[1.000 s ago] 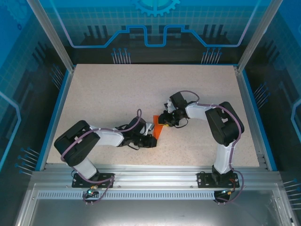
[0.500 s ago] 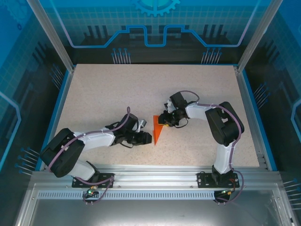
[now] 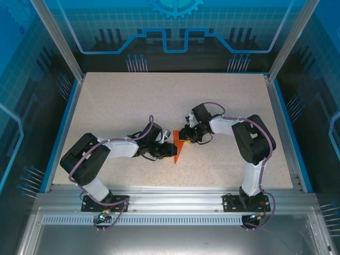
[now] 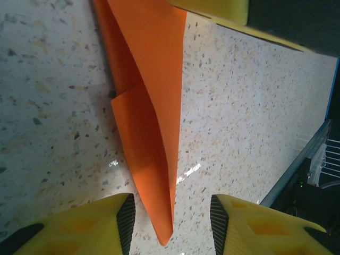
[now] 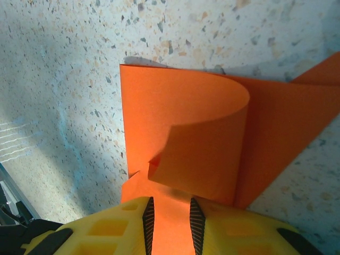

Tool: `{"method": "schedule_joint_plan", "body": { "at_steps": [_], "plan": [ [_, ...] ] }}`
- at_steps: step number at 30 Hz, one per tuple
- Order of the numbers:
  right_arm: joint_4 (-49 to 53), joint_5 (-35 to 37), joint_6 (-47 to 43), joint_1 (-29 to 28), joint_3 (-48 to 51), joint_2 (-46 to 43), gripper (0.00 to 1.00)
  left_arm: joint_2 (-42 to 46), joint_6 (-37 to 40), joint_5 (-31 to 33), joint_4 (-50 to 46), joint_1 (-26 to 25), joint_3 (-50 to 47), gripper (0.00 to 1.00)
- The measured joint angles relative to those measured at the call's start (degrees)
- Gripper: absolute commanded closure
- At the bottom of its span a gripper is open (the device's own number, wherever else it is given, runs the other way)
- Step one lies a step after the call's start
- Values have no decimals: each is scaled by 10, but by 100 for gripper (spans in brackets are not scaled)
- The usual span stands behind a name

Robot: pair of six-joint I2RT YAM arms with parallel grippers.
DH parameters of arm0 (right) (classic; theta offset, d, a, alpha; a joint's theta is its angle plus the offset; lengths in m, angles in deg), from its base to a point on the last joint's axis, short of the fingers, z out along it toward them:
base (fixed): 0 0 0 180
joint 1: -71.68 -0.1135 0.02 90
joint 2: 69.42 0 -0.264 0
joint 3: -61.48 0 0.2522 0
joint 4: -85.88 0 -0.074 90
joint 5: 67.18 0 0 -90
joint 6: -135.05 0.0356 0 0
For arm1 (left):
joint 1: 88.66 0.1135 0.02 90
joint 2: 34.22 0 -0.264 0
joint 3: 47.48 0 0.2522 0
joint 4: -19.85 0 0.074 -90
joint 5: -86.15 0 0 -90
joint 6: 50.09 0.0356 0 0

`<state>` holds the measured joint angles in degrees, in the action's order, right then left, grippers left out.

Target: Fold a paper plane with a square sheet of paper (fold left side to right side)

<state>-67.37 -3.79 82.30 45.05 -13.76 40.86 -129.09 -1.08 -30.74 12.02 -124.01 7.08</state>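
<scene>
The sheet of paper is bright orange and folded into a narrow pointed shape on the speckled table, its tip pointing at the near edge. My left gripper is at its left edge. In the left wrist view the sheet of paper runs down to a sharp tip between my wide-apart fingers, and nothing is held by the left gripper. My right gripper sits at the sheet's far end. There the right gripper has its pads close together with the sheet of paper between them, one flap curling up.
Blue rails border the table on the left and right. A metal frame beam runs along the near edge by the arm bases. Open tabletop stretches behind and to both sides of the paper.
The left gripper pulled back to the left off the paper, then came in again at its left edge, a little farther from the bases. The right arm has not moved.
</scene>
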Motion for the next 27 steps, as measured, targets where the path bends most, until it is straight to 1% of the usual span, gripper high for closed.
{"method": "schedule_joint_plan", "body": {
  "at_steps": [3, 9, 12, 16, 22, 24, 27],
  "plan": [
    [0, 0, 0, 0, 0, 0, 71, -16, -4, -2, 5, 0, 12, 64],
    [0, 0, 0, 0, 0, 0, 71, -37, -7, -4, 8, 0, 26, 66],
    [0, 0, 0, 0, 0, 0, 71, -51, -7, -4, 8, 0, 30, 68],
    [-1, 0, 0, 0, 0, 0, 71, -61, -7, -3, 7, 0, 33, 78],
    [-7, 3, 0, 0, 9, -9, 71, -65, -9, 2, 8, 0, 34, 97],
    [-8, 7, -2, 1, 15, -17, 70, -65, -12, 3, 9, 0, 34, 100],
    [-8, 11, -5, 3, 25, -33, 70, -65, -12, 5, 9, 0, 33, 100]
  ]
}}
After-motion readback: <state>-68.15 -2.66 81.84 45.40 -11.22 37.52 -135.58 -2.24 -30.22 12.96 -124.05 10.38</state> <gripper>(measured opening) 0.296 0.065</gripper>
